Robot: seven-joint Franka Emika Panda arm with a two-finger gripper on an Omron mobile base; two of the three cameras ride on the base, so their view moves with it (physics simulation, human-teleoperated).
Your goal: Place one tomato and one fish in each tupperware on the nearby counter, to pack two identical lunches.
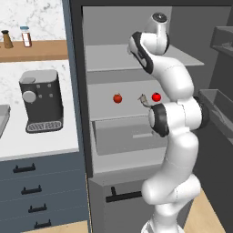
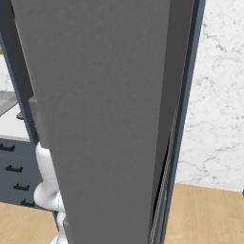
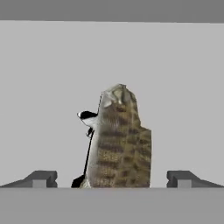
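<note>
Hand view shows a mottled olive-brown fish (image 3: 119,142) lying on a pale grey fridge shelf (image 3: 43,87), centred between the two dark fingertips (image 3: 41,178) of the gripper (image 3: 112,179), whose jaws stand wide and released, clear of it on both sides. In the left base view another fish (image 1: 144,98) sits between two red tomatoes (image 1: 117,98) on the fridge's middle shelf. To the left, the white bench (image 1: 41,141) carries a dark coffee machine (image 1: 42,100).

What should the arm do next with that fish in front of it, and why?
Probably ease forward a little and close. The pincer stands open, its tips on either side of the fish on the fridge shelf, and nothing is gripped yet.
</note>
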